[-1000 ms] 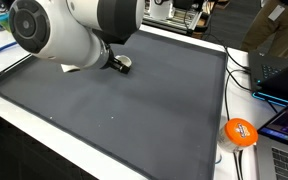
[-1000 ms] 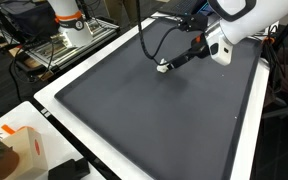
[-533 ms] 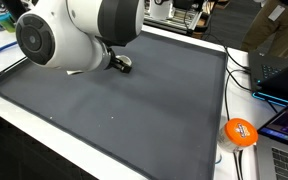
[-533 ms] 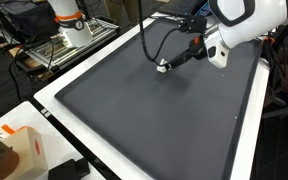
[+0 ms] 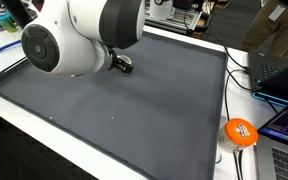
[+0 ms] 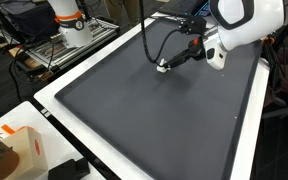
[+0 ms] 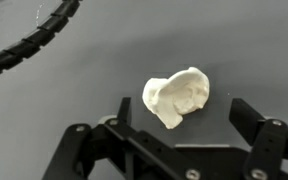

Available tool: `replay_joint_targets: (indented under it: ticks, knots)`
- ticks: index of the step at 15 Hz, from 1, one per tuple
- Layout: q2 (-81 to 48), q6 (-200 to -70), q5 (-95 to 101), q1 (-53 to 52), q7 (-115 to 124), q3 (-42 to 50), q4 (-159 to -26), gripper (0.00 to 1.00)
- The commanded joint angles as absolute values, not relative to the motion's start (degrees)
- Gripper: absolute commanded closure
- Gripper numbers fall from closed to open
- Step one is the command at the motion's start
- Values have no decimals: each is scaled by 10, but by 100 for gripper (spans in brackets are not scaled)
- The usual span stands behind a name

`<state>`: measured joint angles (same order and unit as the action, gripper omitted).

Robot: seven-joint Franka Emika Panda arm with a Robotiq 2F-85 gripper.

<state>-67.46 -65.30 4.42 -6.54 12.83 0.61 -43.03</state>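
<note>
While its jaws stand wide apart, the tool [image 7: 183, 108] hovers over a white crumpled lump [image 7: 177, 90] on the grey mat [image 7: 54, 110].

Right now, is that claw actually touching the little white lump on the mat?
Apart. The wrist view shows the open gripper straddling the white lump, with a strip of grey mat visible between the lump and the jaw on either side.

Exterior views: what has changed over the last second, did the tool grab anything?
The arm's big white joint swung slightly toward the picture's right. The tool stayed open, nothing taken or released. The white lump, grey mat and orange disc kept their places.
</note>
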Motion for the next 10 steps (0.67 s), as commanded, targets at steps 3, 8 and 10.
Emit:
replay_joint_targets:
  ticks: [3, 8, 10]
  knots:
    - [-654, -660, 33, -63, 137, -1, -425, 0]
    - [-563, -733, 27, -65, 142, -15, -527, 0]
    - [-524, -764, 29, -66, 152, -17, -582, 0]
